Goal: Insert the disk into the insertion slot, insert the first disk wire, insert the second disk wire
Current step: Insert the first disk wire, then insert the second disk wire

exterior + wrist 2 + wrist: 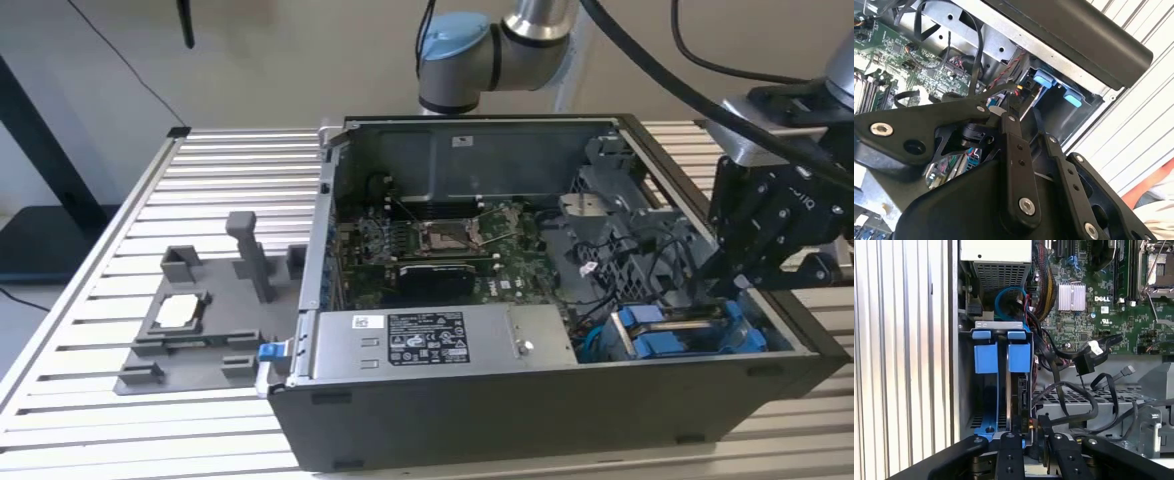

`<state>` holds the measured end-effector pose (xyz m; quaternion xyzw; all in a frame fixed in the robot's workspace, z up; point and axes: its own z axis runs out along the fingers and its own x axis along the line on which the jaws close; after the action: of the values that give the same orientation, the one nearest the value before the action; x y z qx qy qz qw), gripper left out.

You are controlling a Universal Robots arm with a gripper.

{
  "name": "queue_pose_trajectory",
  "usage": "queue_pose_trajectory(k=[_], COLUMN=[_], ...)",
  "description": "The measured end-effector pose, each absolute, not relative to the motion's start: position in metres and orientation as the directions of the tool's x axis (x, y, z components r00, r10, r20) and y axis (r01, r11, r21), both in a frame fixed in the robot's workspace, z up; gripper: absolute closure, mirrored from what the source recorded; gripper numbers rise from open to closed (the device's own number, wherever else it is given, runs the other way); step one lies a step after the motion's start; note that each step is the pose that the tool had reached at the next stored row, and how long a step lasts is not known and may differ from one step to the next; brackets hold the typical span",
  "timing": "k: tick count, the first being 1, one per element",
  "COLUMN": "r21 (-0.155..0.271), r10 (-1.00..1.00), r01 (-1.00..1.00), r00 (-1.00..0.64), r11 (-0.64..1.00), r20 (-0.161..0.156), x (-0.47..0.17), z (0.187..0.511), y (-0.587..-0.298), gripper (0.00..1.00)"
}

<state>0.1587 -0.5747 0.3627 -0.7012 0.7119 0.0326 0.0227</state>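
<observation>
We judge the disk already seated in the insertion slot, so our gripper hovers at its connector end; the claw is part open.

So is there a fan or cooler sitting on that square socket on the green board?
No, the square socket on the green board lies bare, its metal frame uncovered in the exterior view.

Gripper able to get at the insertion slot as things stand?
Probably yes. The case is open on that side, and the gripper sits right at the end of the insertion slot, with nothing between them. Loose black cables lie just beside the slot and could snag.
</observation>
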Motion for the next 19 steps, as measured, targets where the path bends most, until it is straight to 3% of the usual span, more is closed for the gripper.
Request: queue_pose_trajectory(k=[19], r21=[-0.008], r10=[-0.997], r01=[-1.000], r00=[-0.014], r11=[0.015], r20=[-0.078], x=[0.1535], z=[0.3723], y=[-0.5697], gripper=[0.73])
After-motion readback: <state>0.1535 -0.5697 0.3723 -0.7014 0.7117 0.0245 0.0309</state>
